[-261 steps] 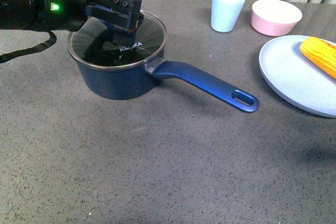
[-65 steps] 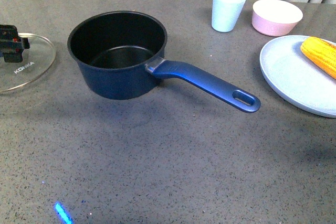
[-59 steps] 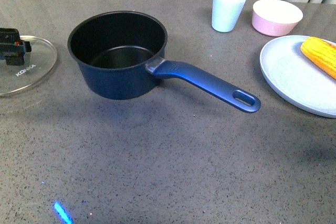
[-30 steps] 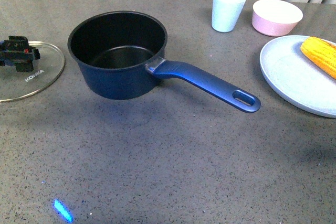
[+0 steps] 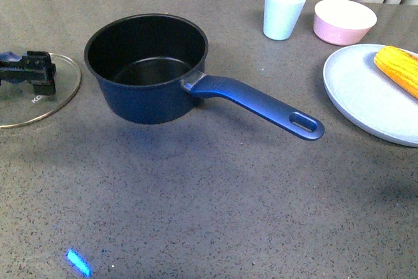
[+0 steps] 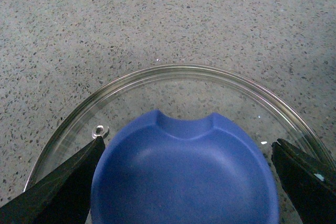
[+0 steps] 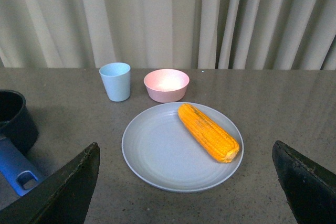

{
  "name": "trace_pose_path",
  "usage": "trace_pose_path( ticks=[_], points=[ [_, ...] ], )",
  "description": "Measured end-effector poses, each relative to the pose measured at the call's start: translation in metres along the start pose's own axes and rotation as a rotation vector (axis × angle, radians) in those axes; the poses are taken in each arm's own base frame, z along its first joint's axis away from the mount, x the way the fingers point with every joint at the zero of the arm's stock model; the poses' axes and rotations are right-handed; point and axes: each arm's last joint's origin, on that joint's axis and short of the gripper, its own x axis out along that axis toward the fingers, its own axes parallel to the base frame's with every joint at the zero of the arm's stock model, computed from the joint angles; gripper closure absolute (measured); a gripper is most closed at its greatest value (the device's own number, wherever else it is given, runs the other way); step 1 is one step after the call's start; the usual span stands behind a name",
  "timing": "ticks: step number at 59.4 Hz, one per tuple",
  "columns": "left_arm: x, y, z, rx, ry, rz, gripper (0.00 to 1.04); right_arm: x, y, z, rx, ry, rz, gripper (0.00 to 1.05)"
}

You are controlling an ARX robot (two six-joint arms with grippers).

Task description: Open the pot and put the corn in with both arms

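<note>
A grey speckled tabletop (image 5: 215, 207) carries everything. On it stand the uncovered navy pot (image 5: 147, 70), a glass lid (image 5: 39, 99) lying flat beneath the left jaws, a pale blue cup (image 5: 283, 11), a pink bowl (image 5: 344, 21) and a grey-blue plate (image 5: 366, 99) ahead of the right jaws.

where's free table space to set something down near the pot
The wide front strip of table, nearer than the pot and its handle, is bare. So is the gap between the handle and the plate, and the stretch behind the pot, left of the cup. Crowded: far right, with cup, pink bowl and plate holding the corn; the left edge has the glass lid.
</note>
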Motion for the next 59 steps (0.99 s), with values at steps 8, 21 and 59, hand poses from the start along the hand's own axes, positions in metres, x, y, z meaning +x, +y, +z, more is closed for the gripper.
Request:
trace_pose_path(
  ticks=[8,21,59],
  points=[
    [-0.014,-0.001,0.008,0.013,-0.028,0.000,0.09,0.000,0.000,0.000,0.000,0.000,0.000,0.09],
    [-0.047,-0.004,0.023,0.027,-0.080,-0.011,0.09,0.000,0.000,0.000,0.000,0.000,0.000,0.09],
    [-0.151,-0.016,0.046,-0.023,-0.440,0.044,0.49,0.000,0.000,0.000,0.000,0.000,0.000,0.09]
  ],
)
